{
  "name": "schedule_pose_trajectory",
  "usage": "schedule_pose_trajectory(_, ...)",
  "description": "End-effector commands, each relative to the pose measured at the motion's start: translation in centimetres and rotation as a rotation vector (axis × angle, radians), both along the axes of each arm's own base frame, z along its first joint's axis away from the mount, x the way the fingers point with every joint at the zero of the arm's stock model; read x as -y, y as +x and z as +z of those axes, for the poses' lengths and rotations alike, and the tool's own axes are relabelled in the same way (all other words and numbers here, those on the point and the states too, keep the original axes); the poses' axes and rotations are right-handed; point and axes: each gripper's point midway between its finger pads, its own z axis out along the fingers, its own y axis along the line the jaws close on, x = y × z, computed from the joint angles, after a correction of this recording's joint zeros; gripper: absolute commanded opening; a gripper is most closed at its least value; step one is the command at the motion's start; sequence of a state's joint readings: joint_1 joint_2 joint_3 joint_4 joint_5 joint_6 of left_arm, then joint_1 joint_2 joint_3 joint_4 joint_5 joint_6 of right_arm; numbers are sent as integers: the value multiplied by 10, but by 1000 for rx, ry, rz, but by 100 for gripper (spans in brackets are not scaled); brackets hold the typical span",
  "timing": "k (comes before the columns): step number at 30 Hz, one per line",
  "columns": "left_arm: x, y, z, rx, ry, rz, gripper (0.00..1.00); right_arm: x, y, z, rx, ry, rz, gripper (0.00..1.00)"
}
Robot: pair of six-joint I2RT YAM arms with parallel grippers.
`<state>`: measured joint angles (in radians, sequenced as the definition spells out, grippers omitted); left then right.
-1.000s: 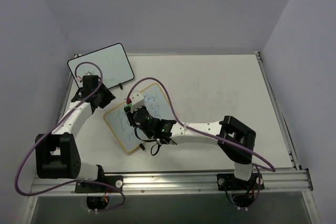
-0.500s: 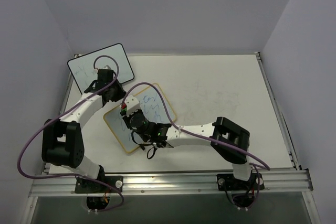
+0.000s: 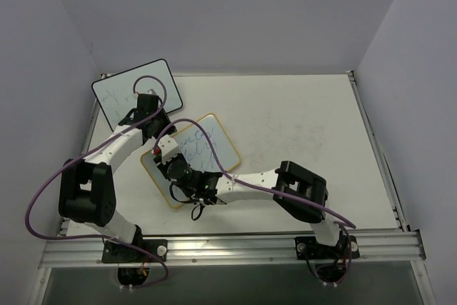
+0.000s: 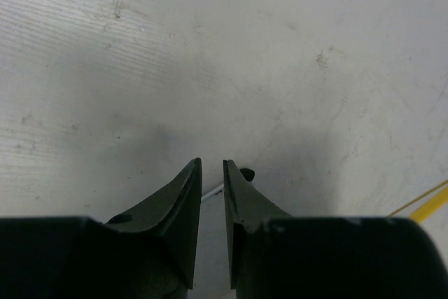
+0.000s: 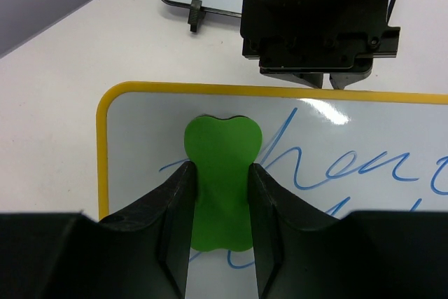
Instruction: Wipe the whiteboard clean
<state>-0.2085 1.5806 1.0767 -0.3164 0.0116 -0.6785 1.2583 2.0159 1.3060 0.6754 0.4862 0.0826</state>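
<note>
The whiteboard [image 3: 216, 142] lies toward the near-left corner of the surface [image 3: 307, 123], scrawled over in blue. The right claw [image 5: 220, 171] grips a green eraser [image 5: 220, 141] at one board corner. The left claw [image 4: 210, 167], nearly closed and seemingly empty, sits just off the far edge, so a wipe could skid the unpinned board or make the claws collide.

Scuffed white table [image 3: 300, 126] bearing yellow-framed whiteboard [image 3: 218, 139] and black-framed whiteboard [image 3: 111, 98]
</note>
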Motion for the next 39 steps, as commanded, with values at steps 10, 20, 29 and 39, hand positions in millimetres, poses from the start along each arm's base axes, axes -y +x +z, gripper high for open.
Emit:
schedule_pose_trajectory(10, 18, 11, 22, 68, -3, -74, 23, 3, 13, 15, 49, 21, -97, 10)
schedule_pose_trajectory(20, 22, 7, 20, 59, 8, -92, 22, 27, 31, 13, 42, 20, -171, 10)
schedule_pose_trajectory(29, 22, 6, 20, 59, 12, -95, 22, 55, 49, 10, 18, 28, -231, 10)
schedule_pose_trajectory(39, 24, 6, 22, 62, 15, -98, 22, 100, 73, 10, -7, 50, -319, 10)
